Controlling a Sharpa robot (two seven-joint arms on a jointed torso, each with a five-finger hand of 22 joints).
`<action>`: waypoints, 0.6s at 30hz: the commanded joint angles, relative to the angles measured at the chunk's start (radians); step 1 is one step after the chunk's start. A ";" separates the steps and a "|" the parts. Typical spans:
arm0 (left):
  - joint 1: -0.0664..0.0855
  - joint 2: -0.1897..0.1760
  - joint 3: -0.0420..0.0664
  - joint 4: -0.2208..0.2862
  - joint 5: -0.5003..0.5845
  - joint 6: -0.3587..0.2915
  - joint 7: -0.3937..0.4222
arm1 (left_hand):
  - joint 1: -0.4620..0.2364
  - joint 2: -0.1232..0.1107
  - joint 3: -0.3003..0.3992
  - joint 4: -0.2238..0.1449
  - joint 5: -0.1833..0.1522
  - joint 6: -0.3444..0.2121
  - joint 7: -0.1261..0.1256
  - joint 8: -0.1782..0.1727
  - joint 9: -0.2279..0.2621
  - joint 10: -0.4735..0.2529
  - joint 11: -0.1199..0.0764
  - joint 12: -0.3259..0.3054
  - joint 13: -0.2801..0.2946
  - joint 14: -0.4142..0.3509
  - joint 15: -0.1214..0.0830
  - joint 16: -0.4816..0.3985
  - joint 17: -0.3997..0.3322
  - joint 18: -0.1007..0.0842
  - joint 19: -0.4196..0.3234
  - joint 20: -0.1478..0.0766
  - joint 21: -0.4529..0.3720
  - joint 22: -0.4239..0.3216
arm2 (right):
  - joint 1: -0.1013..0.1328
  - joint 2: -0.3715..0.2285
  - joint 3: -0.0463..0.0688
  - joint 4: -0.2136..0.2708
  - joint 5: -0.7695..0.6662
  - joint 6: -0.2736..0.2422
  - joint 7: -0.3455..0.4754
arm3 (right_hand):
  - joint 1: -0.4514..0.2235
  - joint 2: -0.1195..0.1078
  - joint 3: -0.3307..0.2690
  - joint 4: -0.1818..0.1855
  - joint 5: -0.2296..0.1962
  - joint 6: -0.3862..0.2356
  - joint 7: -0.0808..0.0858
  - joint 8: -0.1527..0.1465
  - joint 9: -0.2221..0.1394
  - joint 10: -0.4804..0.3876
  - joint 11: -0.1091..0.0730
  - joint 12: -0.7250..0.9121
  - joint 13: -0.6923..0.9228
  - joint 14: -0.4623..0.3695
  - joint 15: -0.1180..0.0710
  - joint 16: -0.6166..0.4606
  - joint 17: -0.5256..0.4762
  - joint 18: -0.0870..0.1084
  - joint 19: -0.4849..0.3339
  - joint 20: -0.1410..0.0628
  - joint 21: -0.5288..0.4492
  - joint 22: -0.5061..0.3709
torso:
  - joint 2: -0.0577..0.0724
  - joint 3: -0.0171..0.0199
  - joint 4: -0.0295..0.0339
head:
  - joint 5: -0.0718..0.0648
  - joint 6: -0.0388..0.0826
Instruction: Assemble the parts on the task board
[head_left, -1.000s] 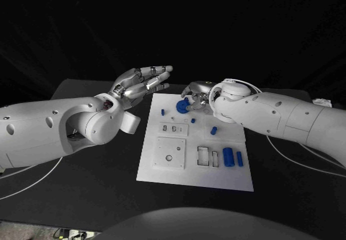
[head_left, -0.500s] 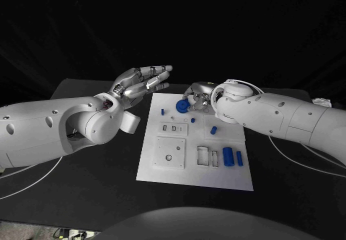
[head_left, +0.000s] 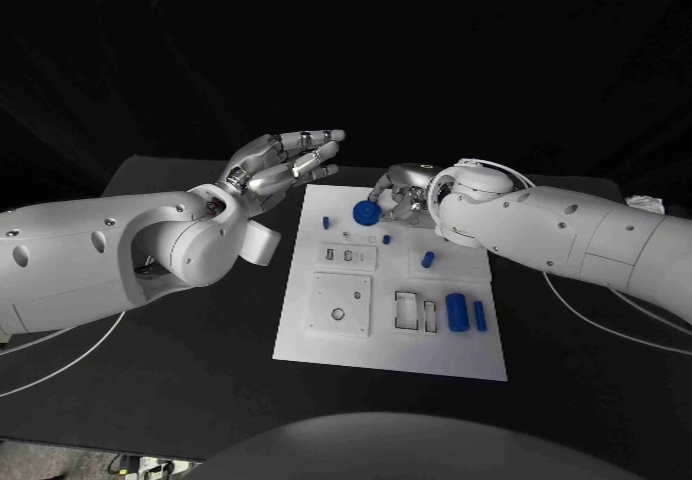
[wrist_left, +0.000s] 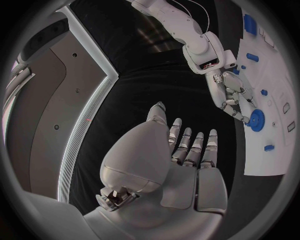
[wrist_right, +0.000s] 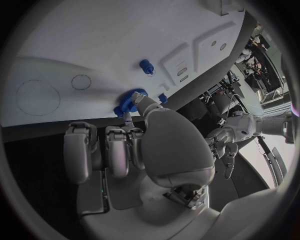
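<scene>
While the right hand (head_left: 397, 198) pinches a toothed blue gear (head_left: 366, 213), smooth white task board (head_left: 389, 340)

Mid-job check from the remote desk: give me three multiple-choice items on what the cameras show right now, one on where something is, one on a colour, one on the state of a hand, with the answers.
1. Where is the blue gear?
A. at the far end of the task board, in the right hand
B. at the board's near edge
C. on the black table, off the board

2. What colour are the loose parts lying on the board, such as the large cylinder?
A. red
B. blue
C. yellow

3. What is the left hand doing?
A. gripping a part
B. pressing on the board
C. raised, fingers apart, holding nothing

Answers: 1 A, the head view shows the right hand's fingers on the gear at the far end. 2 B, every piece is blue against the white board. 3 C, the left wrist view shows a bare palm.
</scene>
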 joint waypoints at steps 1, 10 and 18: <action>0.000 0.000 0.001 0.001 -0.004 0.017 0.003 | 0.008 0.000 0.004 -0.001 0.003 0.003 0.000 0.006 0.001 0.009 0.000 0.004 0.001 0.005 -0.001 0.003 0.001 -0.017 0.008 0.001 0.003 0.001 | -0.003 -0.010 -0.001 0.011 -0.004 0.009 0.006 | 0.003 0.010 -0.007 -0.001 -0.008 0.009 0.000 0.002 -0.001 0.104 -0.006 0.004 0.264 0.106 -0.004 0.003 0.263 0.013 -0.005 -0.006 -0.004 0.207 | 0.000 0.0001 0.0001 | 0.002 -0.001; 0.000 0.000 0.001 -0.001 -0.004 0.016 0.000 | 0.008 0.000 0.004 -0.001 0.003 0.003 0.000 0.006 0.001 0.009 0.000 0.004 0.001 0.005 -0.001 0.004 0.002 -0.018 0.008 0.001 0.003 0.001 | -0.007 -0.038 -0.001 0.036 -0.004 -0.023 0.021 | 0.005 0.012 -0.008 0.001 -0.012 0.035 0.002 0.007 -0.003 0.104 -0.004 0.004 0.264 0.106 -0.003 0.003 0.263 0.014 -0.007 -0.005 -0.008 0.206 | 0.000 0.0008 -0.0004 | 0.003 -0.004; 0.000 0.001 0.001 -0.005 -0.004 0.017 0.000 | 0.009 0.000 0.004 -0.001 0.004 0.002 0.000 0.006 0.001 0.009 0.001 0.004 0.001 0.005 -0.001 0.004 0.002 -0.018 0.008 0.001 0.003 0.001 | -0.008 -0.071 -0.002 0.059 0.012 -0.117 0.075 | 0.003 0.010 -0.013 0.006 -0.028 0.050 0.003 0.008 -0.007 0.104 -0.003 0.004 0.264 0.106 -0.003 0.003 0.263 0.014 -0.009 -0.004 -0.012 0.204 | -0.001 0.0009 -0.0009 | 0.002 -0.003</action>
